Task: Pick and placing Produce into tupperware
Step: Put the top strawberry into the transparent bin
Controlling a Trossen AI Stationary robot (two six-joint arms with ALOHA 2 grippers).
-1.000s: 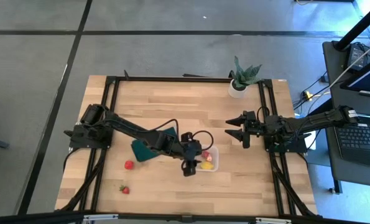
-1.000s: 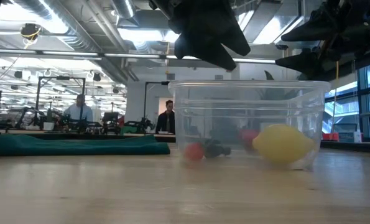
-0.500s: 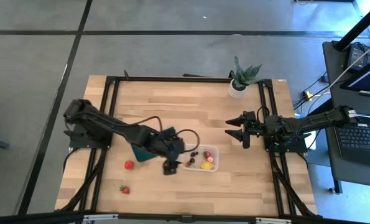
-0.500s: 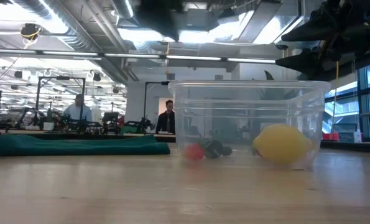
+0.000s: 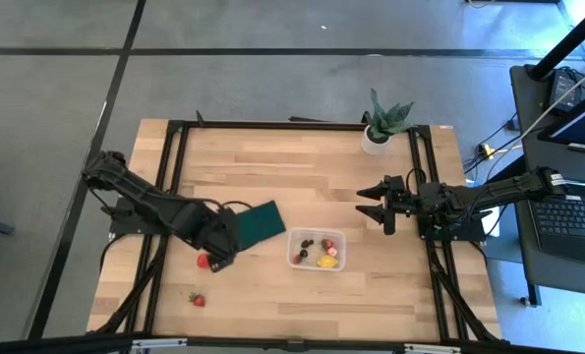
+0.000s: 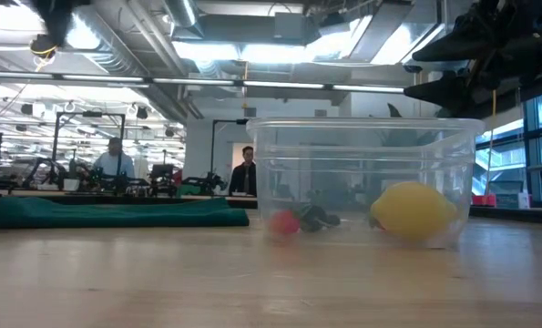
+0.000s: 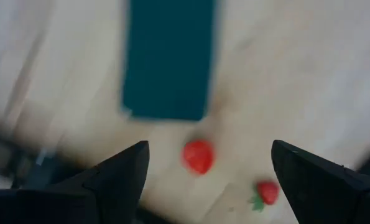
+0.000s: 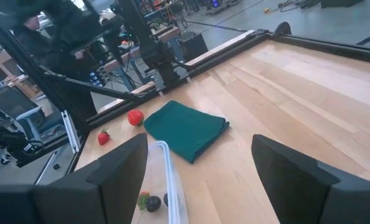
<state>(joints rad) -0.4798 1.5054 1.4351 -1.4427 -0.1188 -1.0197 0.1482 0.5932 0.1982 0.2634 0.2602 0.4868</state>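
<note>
The clear tupperware tub stands on the table and holds a yellow lemon, a strawberry and dark berries. In the low view the tub shows the lemon and a small red fruit. A red round fruit and a strawberry lie on the wood left of it. My left gripper hangs open just right of the round fruit, above it and touching nothing. My right gripper waits open, right of the tub.
A dark green pad lies flat between the tub and the left arm, just beyond the round fruit. A potted plant stands at the far edge. Black frame rails run along the table's sides. People sit in the room behind.
My left gripper has swept from over the tub's left end toward the table's left edge, past the green pad, and now hovers by the red round fruit. The tub has stayed in place, but a red fruit in it has shifted.
</note>
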